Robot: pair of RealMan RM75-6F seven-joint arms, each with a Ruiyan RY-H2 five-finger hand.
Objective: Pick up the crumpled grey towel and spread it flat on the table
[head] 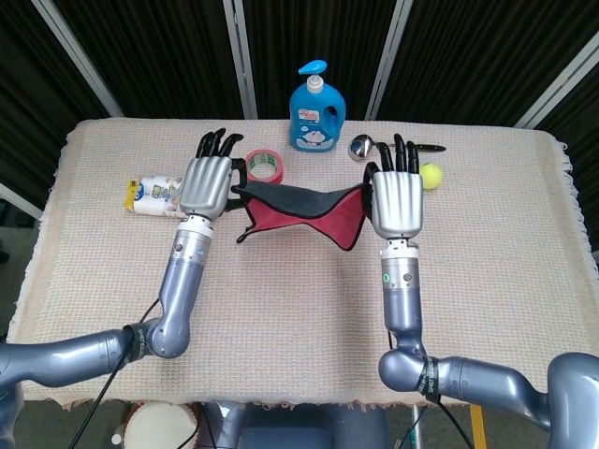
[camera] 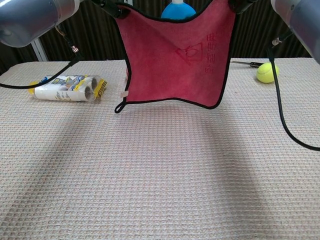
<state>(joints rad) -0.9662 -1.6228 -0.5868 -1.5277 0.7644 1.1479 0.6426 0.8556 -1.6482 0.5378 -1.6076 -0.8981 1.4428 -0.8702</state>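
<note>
While both hands were raised above the table (head: 112, 309), the towel (camera: 175, 60) hung between them, stretched by its two upper corners. In the chest view it showed as a red sheet with a dark border, its lower edge clear of the table and a small loop dangling at its lower left corner. From the head view it appeared as a dark and red band sagging between the hands. The left hand (head: 206, 185) gripped the towel's left upper corner and the right hand (head: 397, 204) gripped the right upper corner; the backs of both hands faced the head camera, so the fingertips pinching the cloth were hidden. On the table behind the towel stood a blue bottle (head: 316, 110), with a red tape roll (head: 266, 166) near the left hand. A white and yellow packet (camera: 67, 88) lay to the left. A spoon (head: 363, 145) and a yellow ball (camera: 267, 72) lay to the right.
</note>
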